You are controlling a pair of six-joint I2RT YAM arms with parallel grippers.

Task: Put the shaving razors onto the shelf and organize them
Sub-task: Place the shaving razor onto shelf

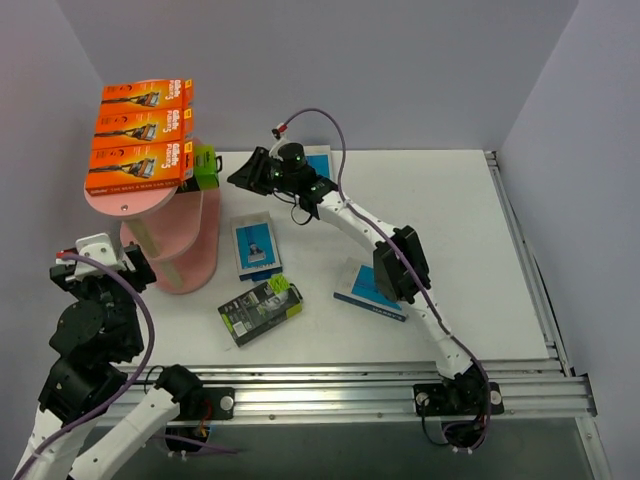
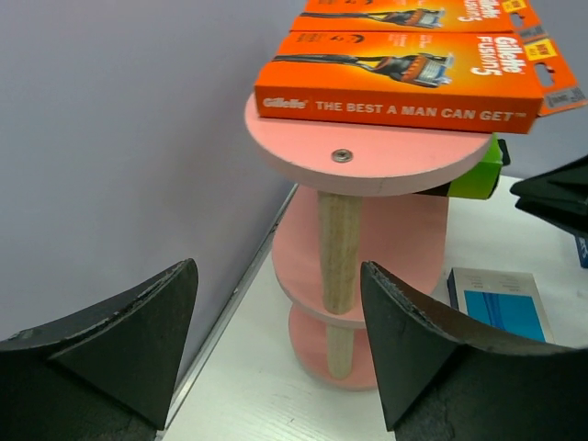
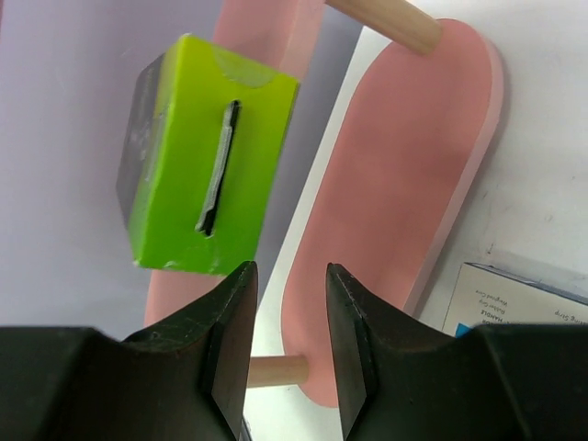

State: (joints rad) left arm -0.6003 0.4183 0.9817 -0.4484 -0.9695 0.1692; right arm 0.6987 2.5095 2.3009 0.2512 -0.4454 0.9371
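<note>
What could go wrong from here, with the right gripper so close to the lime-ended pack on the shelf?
1. The black-and-lime pack sticks out from under the top board, its lime end unsupported. The right gripper, empty with a narrow gap, sits just beside that end; a stray nudge might tip the pack off.
2. The front orange pack overhangs the top board's edge; a knock to the shelf could slide it off.
</note>
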